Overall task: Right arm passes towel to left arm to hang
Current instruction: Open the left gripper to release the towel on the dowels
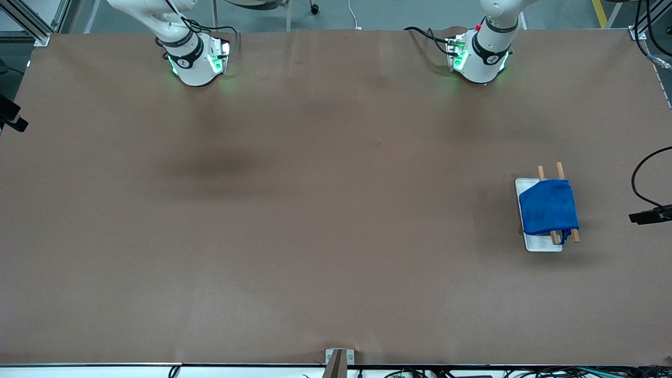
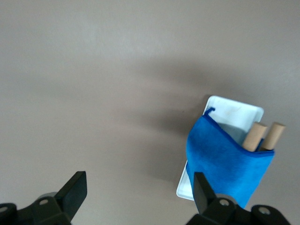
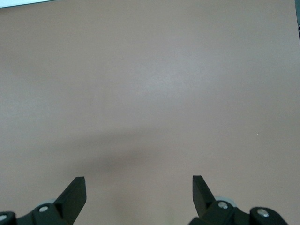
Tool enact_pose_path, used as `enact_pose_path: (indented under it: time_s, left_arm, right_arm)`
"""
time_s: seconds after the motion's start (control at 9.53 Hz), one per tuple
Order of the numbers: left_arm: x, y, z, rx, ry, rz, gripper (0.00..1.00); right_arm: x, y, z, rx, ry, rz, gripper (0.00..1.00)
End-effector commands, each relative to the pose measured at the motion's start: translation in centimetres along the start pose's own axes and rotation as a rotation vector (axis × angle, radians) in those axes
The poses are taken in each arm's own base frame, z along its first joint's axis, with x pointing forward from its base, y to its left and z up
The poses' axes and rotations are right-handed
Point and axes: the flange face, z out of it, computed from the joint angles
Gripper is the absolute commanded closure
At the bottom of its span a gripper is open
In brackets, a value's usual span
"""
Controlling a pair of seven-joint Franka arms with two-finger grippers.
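Note:
The bright blue towel (image 1: 548, 207) hangs draped over two wooden rods (image 1: 560, 170) of a rack with a white base (image 1: 541, 244), toward the left arm's end of the table. It also shows in the left wrist view (image 2: 225, 161), draped over the rod ends (image 2: 265, 136) above the white base (image 2: 234, 110). My left gripper (image 2: 139, 187) is open and empty, high over the bare table beside the rack. My right gripper (image 3: 139, 187) is open and empty, high over bare table. My left gripper shows at the right edge of the front view; the arm bases show too.
The brown table (image 1: 315, 210) is bare apart from the rack. A small bracket (image 1: 338, 359) sits at the table edge nearest the front camera. My black left gripper and its cable (image 1: 651, 212) hang over the table near the rack.

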Motion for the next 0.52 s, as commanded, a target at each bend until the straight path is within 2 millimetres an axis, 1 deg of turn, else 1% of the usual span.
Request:
enact_pose_path:
  time_s: [0.0,0.1,0.21,0.31,0.42]
  left_arm:
    - [-1.2,2.9,-5.0,0.017,0.064,0.056,0.00]
    - [-2.1,4.3,-7.3,0.009,0.083,0.078,0.00]
    - [-3.1,6.0,-8.7,-0.031,0.063,0.078,0.00]
    - [-4.4,7.8,-12.1,-0.049,0.106,0.075,0.00]
    - [-5.7,9.6,-14.7,-0.047,0.135,0.076,0.00]
  right_arm:
    - [0.1,0.0,-0.1,-0.006,-0.007,0.018,0.00]
    - [0.1,0.1,-0.1,0.000,-0.004,0.020,0.00]
    - [0.2,0.0,-0.1,0.012,-0.003,0.019,0.00]
    - [0.1,0.0,-0.1,0.013,-0.004,0.019,0.00]
    - [0.1,0.0,-0.1,0.013,-0.004,0.019,0.00]
